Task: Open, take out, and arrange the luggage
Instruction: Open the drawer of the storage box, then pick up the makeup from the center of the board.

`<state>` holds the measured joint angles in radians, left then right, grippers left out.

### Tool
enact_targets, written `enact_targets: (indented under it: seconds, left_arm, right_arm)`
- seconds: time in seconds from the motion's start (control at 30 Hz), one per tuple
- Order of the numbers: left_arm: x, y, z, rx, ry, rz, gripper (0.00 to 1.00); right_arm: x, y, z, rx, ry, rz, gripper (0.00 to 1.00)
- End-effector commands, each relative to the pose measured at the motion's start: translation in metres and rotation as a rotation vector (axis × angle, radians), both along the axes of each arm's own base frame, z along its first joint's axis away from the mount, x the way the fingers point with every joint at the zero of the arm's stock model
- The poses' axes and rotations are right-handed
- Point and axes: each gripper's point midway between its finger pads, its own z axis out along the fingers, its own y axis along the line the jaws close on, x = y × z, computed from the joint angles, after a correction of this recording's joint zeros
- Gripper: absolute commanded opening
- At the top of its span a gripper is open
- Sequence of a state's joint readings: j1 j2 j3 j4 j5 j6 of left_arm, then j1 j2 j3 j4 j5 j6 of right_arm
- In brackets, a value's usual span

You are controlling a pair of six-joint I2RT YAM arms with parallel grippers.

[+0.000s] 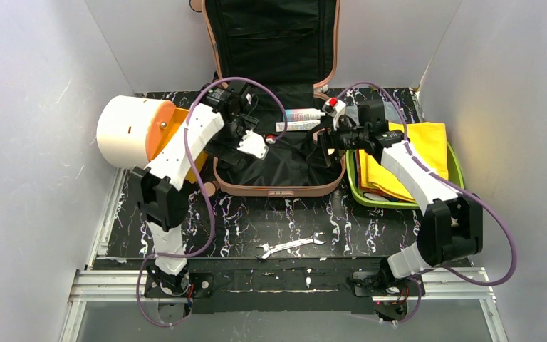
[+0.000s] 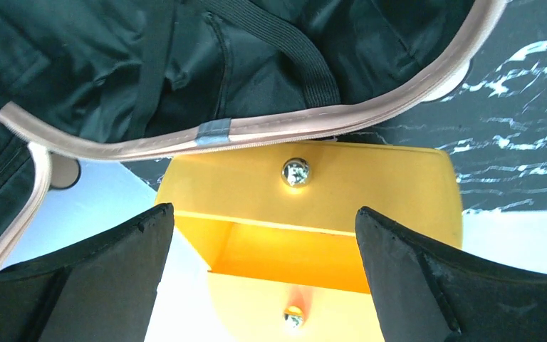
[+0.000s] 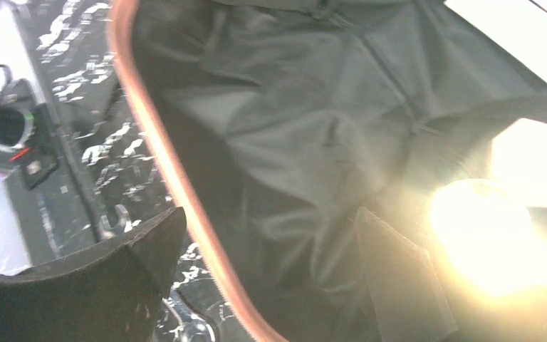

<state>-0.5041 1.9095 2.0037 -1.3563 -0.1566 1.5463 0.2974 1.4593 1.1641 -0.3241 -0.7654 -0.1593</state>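
The salmon-pink luggage (image 1: 278,191) lies open mid-table, its lid propped against the back wall and its black lining showing. A tube (image 1: 299,118) lies inside near the hinge. My left gripper (image 1: 219,148) hangs at the luggage's left rim, pointing down. In the left wrist view it (image 2: 263,214) is open over the orange box (image 2: 306,206), holding nothing, with the luggage rim (image 2: 256,128) just beyond. My right gripper (image 1: 330,137) is over the right side of the luggage. In the right wrist view it (image 3: 271,214) is open and empty above the lining and the rim (image 3: 157,142).
A cream-and-orange drum box (image 1: 124,132) lies on its side left of the luggage. A lime-green tray (image 1: 458,171) holding a yellow cloth (image 1: 413,153) sits to the right. A wrench (image 1: 290,246) lies near the front edge. A small white camera mount with a red plug (image 1: 333,105) sits on the right gripper.
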Motion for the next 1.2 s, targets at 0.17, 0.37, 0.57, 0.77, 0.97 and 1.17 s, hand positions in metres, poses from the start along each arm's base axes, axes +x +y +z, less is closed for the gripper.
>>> enact_targets:
  seconds: [0.17,0.37,0.57,0.77,0.97,1.17]
  left_arm:
    - [-0.094,-0.031,0.076,-0.543,0.074,0.318,0.98]
    - [-0.127,0.008,0.070,-0.792,-0.031,0.700,0.98]
    - [-0.157,0.076,0.053,-1.015,-0.322,0.911,0.98]
    - [-0.171,0.106,0.005,-1.092,-0.293,1.167,0.98]
    - [-0.142,0.135,0.010,-1.306,-0.207,1.400,0.98]
    - [-0.139,0.154,0.011,-1.497,-0.155,1.533,0.98]
  right_arm:
    - [0.078,-0.040,-0.013,-0.340,-0.099,-0.289,0.98]
    - [0.084,-0.039,-0.039,-0.482,-0.053,-0.225,0.98]
    - [0.095,-0.035,-0.070,-0.674,-0.080,-0.203,0.99]
    - [0.104,-0.030,-0.088,-0.697,-0.044,-0.188,0.98]
    - [0.124,-0.019,-0.072,-0.676,-0.086,-0.188,0.98]
    - [0.119,-0.016,-0.073,-0.690,-0.076,-0.131,0.98]
